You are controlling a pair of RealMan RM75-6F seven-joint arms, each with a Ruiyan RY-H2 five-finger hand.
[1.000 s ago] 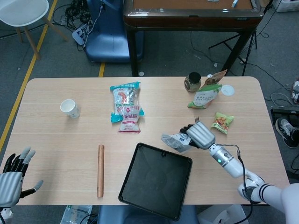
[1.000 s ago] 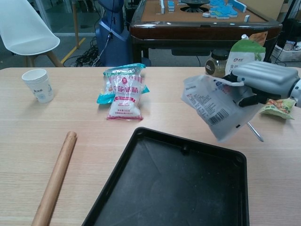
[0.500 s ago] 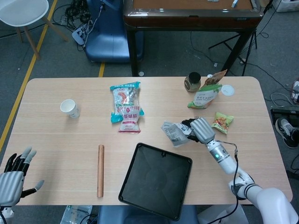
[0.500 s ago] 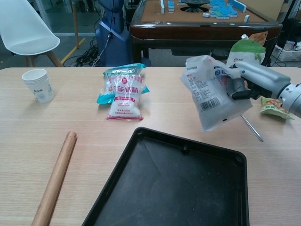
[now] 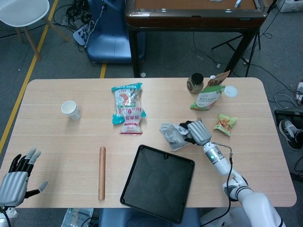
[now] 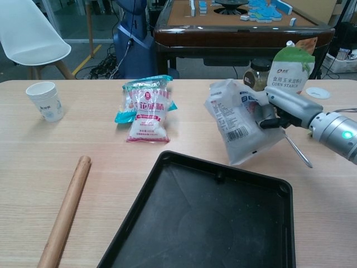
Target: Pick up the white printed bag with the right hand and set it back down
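The right hand (image 6: 279, 111) grips the white printed bag (image 6: 237, 123) by its right edge, fingers (image 6: 268, 117) closed around the crinkled film, so the bag hangs tilted with its barcode side facing the chest camera. Its lower corner appears to reach the desk (image 5: 71, 142) just beyond the far rim of the black tray (image 5: 158, 182), which suggests the bag is being lowered for set-down rather than carried; whether it truly touches the wood I cannot tell. Held from the side, the limp bag will likely flop flat once let go, so the fork (image 6: 298, 152) lying just right of it may get covered. The left hand (image 5: 16, 177) idles at the near left edge, fingers spread and holding nothing.
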